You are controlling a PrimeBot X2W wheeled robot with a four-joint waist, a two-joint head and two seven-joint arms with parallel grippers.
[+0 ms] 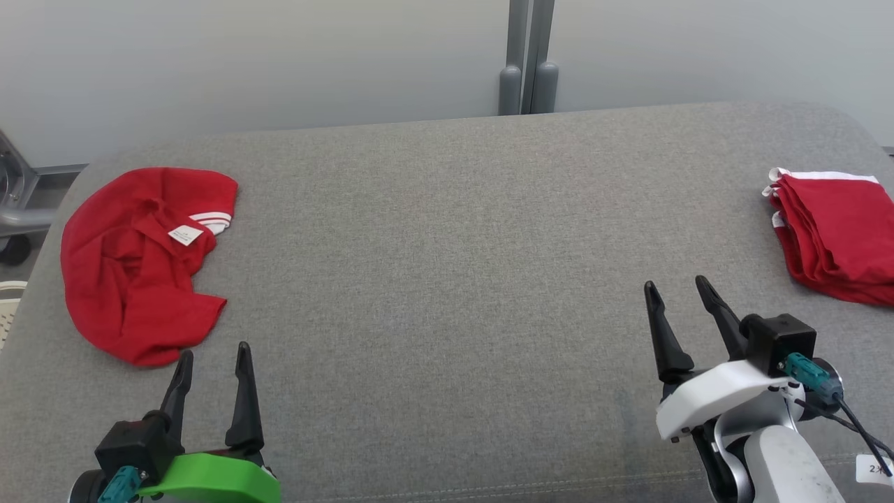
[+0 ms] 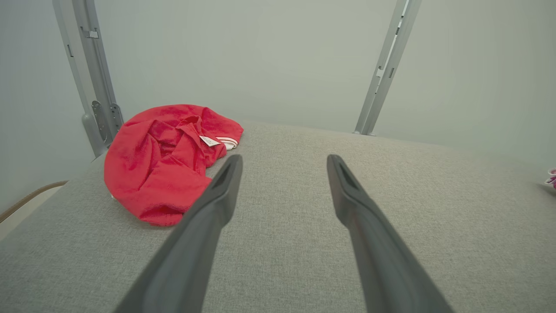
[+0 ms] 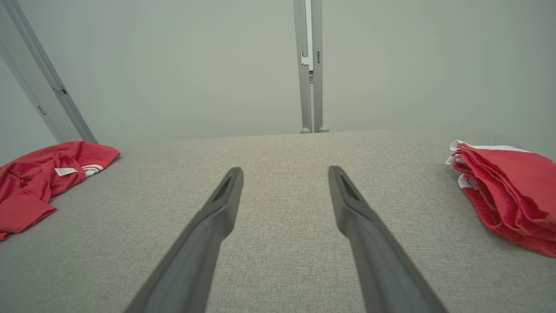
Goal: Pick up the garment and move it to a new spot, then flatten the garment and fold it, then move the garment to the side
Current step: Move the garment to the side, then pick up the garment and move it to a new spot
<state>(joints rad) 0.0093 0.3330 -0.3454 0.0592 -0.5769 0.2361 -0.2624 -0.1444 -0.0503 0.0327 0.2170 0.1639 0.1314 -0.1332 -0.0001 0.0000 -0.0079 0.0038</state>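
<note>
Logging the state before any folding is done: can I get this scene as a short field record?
surface: grey fabric table
crumpled garment: red, bunched, white tag up, table's left
folded stack: red, white trim, right edge
left gripper: open, empty, short of the crumpled garment
right gripper: open, empty, apart from the folded stack
progress: nothing picked up yet

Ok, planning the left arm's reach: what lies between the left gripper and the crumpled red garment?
The stretch is bare: just grey cushion between the left gripper and the crumpled red garment, as seen in the head view.
</note>
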